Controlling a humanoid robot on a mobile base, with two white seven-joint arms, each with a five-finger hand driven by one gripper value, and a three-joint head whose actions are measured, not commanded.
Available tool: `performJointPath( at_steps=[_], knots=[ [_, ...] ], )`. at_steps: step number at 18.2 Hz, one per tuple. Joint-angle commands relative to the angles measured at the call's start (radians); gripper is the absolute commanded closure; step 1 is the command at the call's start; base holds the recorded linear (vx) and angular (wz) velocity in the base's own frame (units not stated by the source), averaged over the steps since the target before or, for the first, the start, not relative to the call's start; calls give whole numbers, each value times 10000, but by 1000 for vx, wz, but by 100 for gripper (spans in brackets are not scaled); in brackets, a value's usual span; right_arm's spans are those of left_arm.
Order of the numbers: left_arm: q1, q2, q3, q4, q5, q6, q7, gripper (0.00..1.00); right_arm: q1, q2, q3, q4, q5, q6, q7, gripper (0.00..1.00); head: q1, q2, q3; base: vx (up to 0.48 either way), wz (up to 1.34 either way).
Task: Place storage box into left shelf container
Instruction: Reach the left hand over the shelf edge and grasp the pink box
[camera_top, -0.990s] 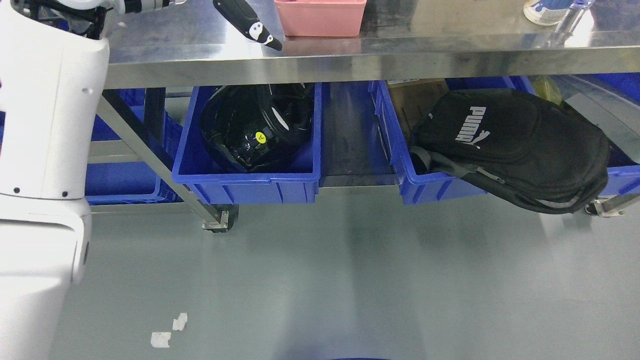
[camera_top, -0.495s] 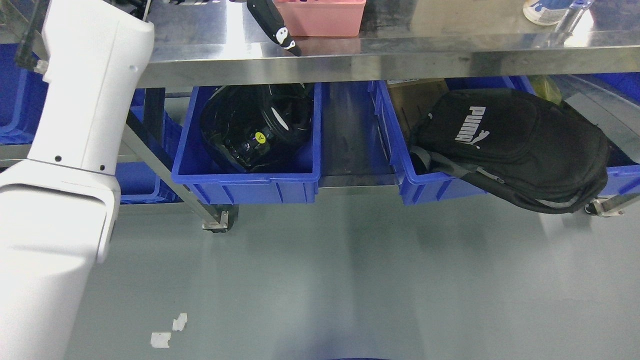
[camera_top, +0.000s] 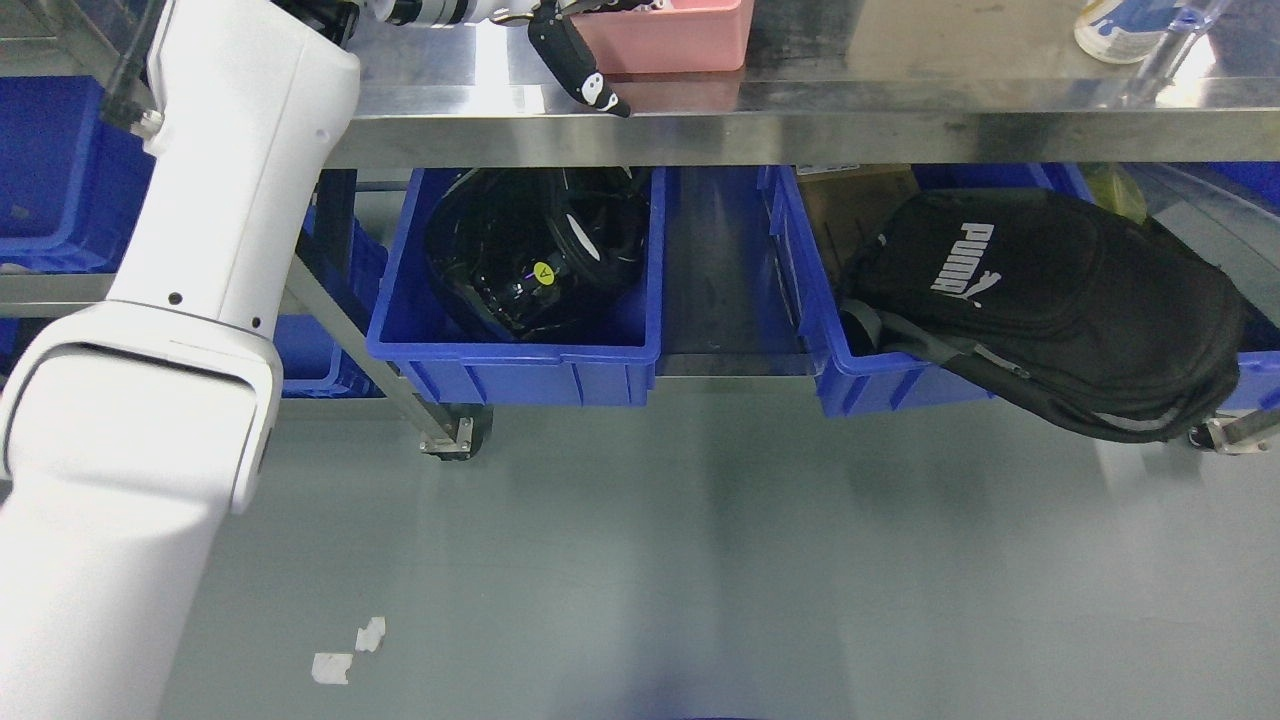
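Observation:
A pink storage box (camera_top: 670, 40) stands on the steel table top (camera_top: 900, 125) at the upper edge of the head view, partly cut off. My left arm (camera_top: 200, 300) rises from the lower left, and its hand (camera_top: 590, 50) is at the box's left end. The black thumb (camera_top: 578, 70) slants down in front of the box's left corner while other fingers lie over its rim. The fingers are closing and pinch the box's rim. A blue bin (camera_top: 50, 170) sits on the shelf at the far left.
Under the table, a blue bin (camera_top: 520, 355) holds a black helmet (camera_top: 520, 260). Another blue bin (camera_top: 880, 385) carries a black backpack (camera_top: 1050, 300) hanging over its front. A bottle (camera_top: 1120, 25) stands top right. Table leg with caster (camera_top: 450, 440); paper scraps (camera_top: 345, 650) on the grey floor.
My left arm has swung right and the hand has moved from left of the pink box to its left end. The whole picture has shifted slightly, so the camera moved.

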Motion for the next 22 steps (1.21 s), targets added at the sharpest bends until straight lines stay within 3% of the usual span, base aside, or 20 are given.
performJointPath(
  at_steps=[1, 4, 9, 16, 19, 22],
  knots=[
    [126, -272, 1917, 974, -176, -934, -392, 87, -47, -174, 0, -175, -215, 3, 36, 0, 0, 0, 0, 0, 155],
    [233, -272, 3462, 959, -84, -1487, -438, 100, -32, -174, 0, -175, -215, -12, 36, 0, 0, 0, 0, 14, 151],
    [340, -272, 6334, 928, 1061, -1488, -605, 100, -47, -174, 0, -175, -215, 3, 36, 0, 0, 0, 0, 15, 2],
    [1856, -272, 6415, -372, 5787, -1258, -668, 100, -47, -174, 0, -175, -215, 3, 36, 0, 0, 0, 0, 0, 0],
    [3312, -272, 6308, -2455, 7306, -1212, -653, 100, -47, -174, 0, -175, -215, -12, 36, 0, 0, 0, 0, 0, 0],
    [4769, -272, 5254, -5000, 9053, -1028, -119, 100, -47, -174, 0, -175, -215, -12, 36, 0, 0, 0, 0, 0, 0]
  ],
)
